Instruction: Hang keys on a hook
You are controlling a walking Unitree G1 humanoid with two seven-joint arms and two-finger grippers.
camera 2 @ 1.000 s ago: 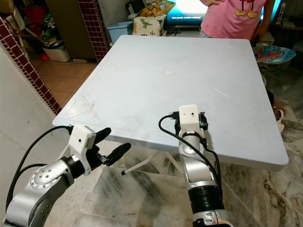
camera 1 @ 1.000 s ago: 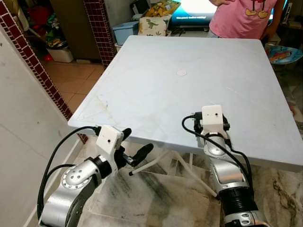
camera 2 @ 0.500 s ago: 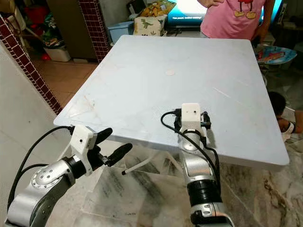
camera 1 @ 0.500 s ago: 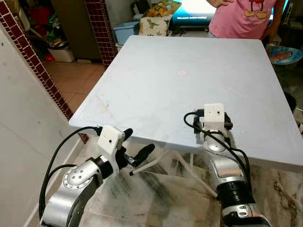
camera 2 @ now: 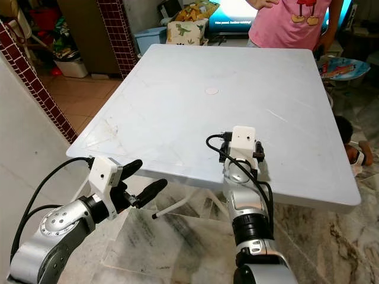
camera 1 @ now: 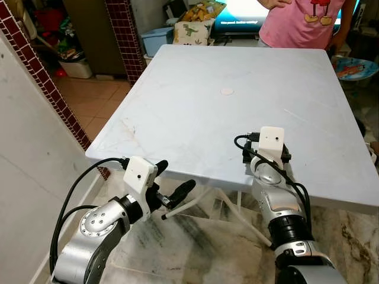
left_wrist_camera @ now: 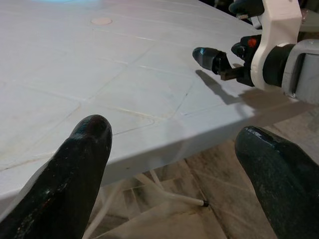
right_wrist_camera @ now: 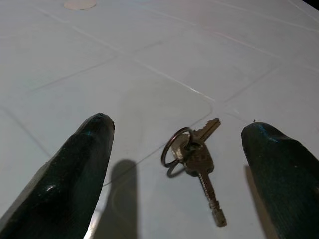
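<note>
Keys (right_wrist_camera: 194,159) flat on the white surface (camera 1: 195,112), near its front edge, on a ring, framed between the spread fingers (right_wrist_camera: 70,174) of the right end effector (right_wrist_camera: 179,169), untouched. Wide open, empty, poised just short of them. Compared with a second ago: right arm pushed further forward over the surface edge, wrist housing higher up the picture, so now lined up for a grasp. Left end effector (camera 1: 172,186) open too, idle beside the front edge, much as before. No hook visible.

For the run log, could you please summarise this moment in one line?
right hand open over keys on table | left hand open, idle | keys ungrasped
</note>
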